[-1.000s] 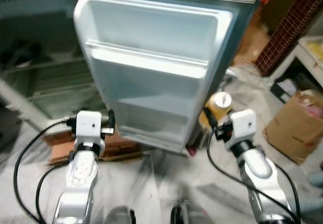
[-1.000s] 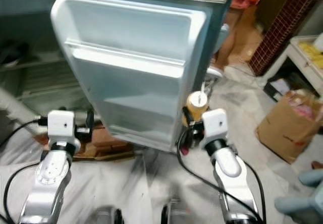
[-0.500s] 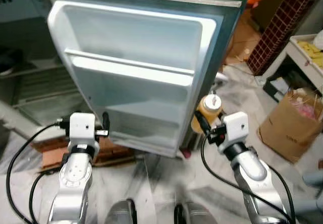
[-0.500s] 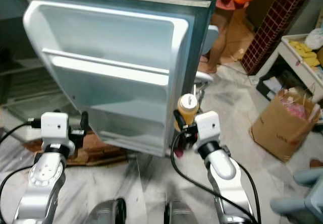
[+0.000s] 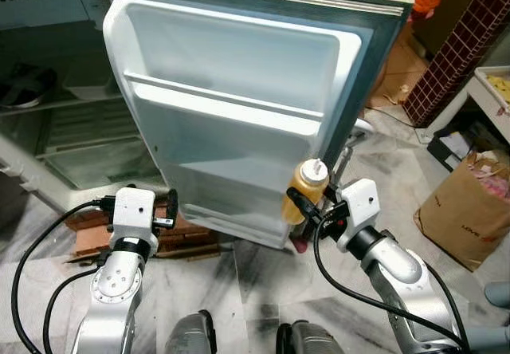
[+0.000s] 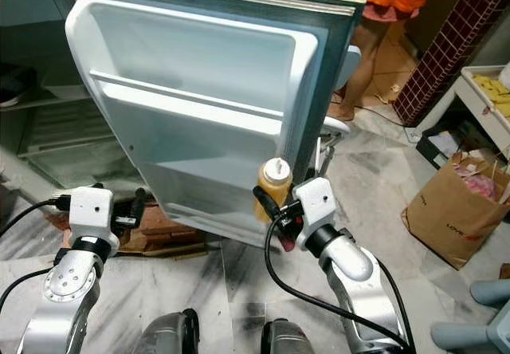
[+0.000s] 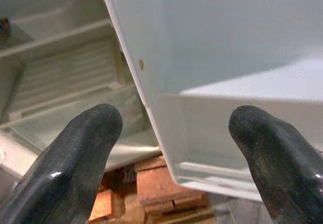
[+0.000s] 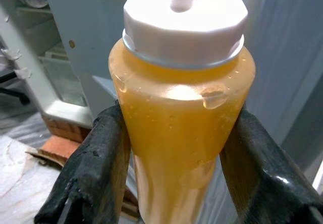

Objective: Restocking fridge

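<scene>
**Right hand grips bottle at the fridge door**

The right hand (image 5: 301, 207) is clamped on a bottle (image 5: 306, 191) of orange-yellow liquid with a white cap; its two fingers (image 8: 91, 168) press the bottle's sides below the cap. The bottle stands upright, just in front of the lower outer corner of the open fridge door (image 5: 239, 107). Ahead of this hand, the door's lower bin (image 5: 235, 202) lies just beyond the bottle, with a shelf rail (image 5: 231, 103) higher up.

The left hand (image 5: 170, 205) holds nothing, its fingers (image 7: 75, 153) spread wide. It hovers near the door's lower hinge-side corner, above some bricks (image 7: 166, 188) on the floor. Beyond it the fridge interior (image 5: 56, 123) shows shelves.

To the right hand's outer side sits a brown paper bag. Behind the door stands a person (image 6: 382, 19) in orange.
</scene>
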